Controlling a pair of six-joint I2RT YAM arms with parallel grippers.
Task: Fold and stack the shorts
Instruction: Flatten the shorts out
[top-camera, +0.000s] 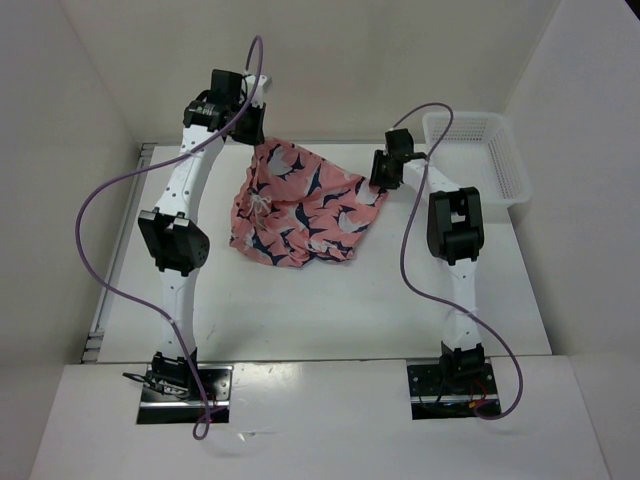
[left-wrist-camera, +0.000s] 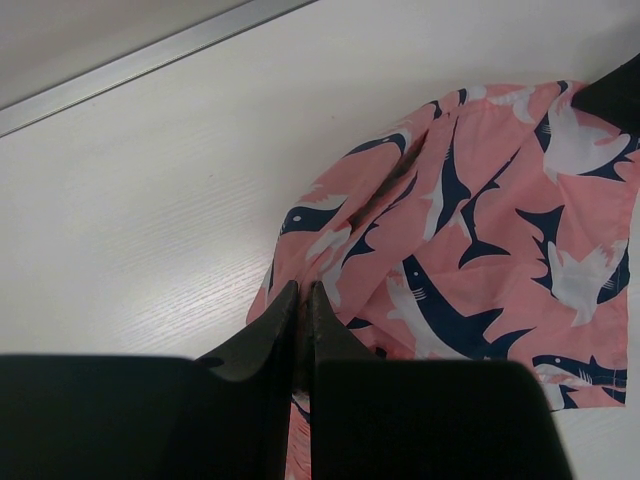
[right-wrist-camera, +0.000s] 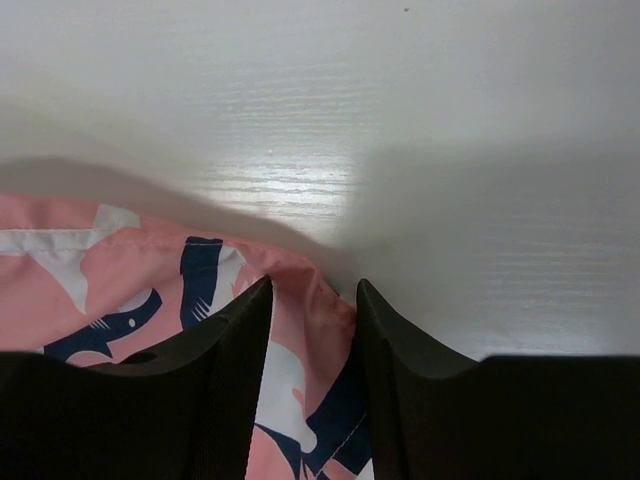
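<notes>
The salmon-pink shark-print shorts (top-camera: 300, 205) lie crumpled at the middle of the white table, with the drawstring on their left side. My left gripper (top-camera: 258, 140) is at their far left corner. In the left wrist view it (left-wrist-camera: 302, 290) is shut, with a thin edge of the shorts (left-wrist-camera: 480, 230) pinched between the fingers. My right gripper (top-camera: 380, 185) is at the right corner. In the right wrist view it (right-wrist-camera: 312, 290) has its jaws a little apart, closing on a bunched fold of the shorts (right-wrist-camera: 130, 270), which casts a shadow on the table.
A white mesh basket (top-camera: 512, 165) stands at the far right of the table. A metal rail (top-camera: 120, 250) runs along the table's left edge and also shows in the left wrist view (left-wrist-camera: 150, 65). White walls enclose the back and sides.
</notes>
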